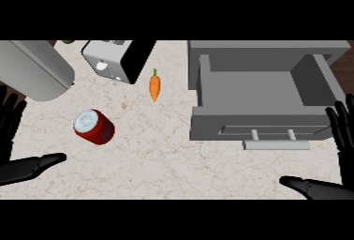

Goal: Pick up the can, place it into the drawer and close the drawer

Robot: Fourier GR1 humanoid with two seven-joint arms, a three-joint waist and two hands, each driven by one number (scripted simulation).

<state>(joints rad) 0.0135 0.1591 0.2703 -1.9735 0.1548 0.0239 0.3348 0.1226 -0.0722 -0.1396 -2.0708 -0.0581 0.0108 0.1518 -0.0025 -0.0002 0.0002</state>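
A red can (94, 126) with a silver top stands on the pale counter, left of centre. At the right a grey drawer (207, 124) is pulled open, its inside bare, with a pale handle (275, 142) on its front. My left hand (14, 140) shows at the left edge, fingers straight and thumb out, well left of the can and apart from it. My right hand (342, 140) rests at the right edge beside the drawer's front corner, fingers straight up and thumb pointing left. Neither hand holds anything.
An orange carrot (155, 85) lies between the can and the drawer, further back. A grey and black toaster-like appliance (114, 60) stands at the back, with a large grey cylinder (31, 70) at the back left.
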